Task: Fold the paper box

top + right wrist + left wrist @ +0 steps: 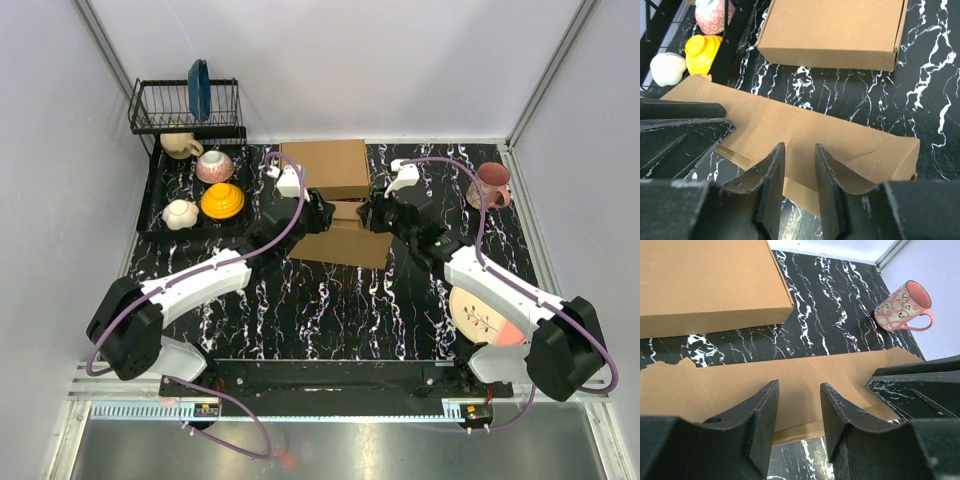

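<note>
Your left pincer (799, 390) stands half apart and your right pincer (799, 150) narrower. Neither visibly clamps anything. Each sits over one end of the paper box (345, 245), which lies mid-bench, just nearer than the formed box (325, 168). At the far left corner, the wire rack (160, 105) holds a blue plate (198, 88). The black tray (152, 185) carries a pink bowl (214, 165) and an orange bowl (222, 200).

The left arm (200, 283) and right arm (495, 285) share one build: smooth white shells on the long links and bulky black joint housings. A purple cable (481, 225) loops along each. The left end effector (799, 390) and right end effector (799, 150) are matte black, wedge-shaped and scuffed with pale scratches.
</note>
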Controlling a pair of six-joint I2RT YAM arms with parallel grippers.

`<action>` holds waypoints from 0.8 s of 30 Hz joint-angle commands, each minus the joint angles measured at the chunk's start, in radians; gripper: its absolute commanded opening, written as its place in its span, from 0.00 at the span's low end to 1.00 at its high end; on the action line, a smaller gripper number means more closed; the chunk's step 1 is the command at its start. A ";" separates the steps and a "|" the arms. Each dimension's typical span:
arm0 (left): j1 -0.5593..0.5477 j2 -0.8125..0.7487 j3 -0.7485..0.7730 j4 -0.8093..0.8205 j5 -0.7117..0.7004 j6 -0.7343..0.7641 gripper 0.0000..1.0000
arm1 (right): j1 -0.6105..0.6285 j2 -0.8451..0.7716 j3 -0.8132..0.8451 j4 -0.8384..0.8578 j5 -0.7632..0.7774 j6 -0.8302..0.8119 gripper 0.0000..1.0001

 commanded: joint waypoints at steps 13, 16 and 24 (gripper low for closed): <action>0.000 0.008 -0.083 0.078 0.014 -0.031 0.44 | -0.024 -0.234 0.089 -0.204 0.191 0.041 0.51; 0.000 0.007 -0.083 0.072 0.008 -0.029 0.44 | -0.124 -0.222 0.094 -0.208 0.084 0.085 0.46; 0.000 -0.004 -0.094 0.073 -0.002 -0.024 0.45 | -0.321 -0.177 -0.021 0.028 -0.350 0.344 0.36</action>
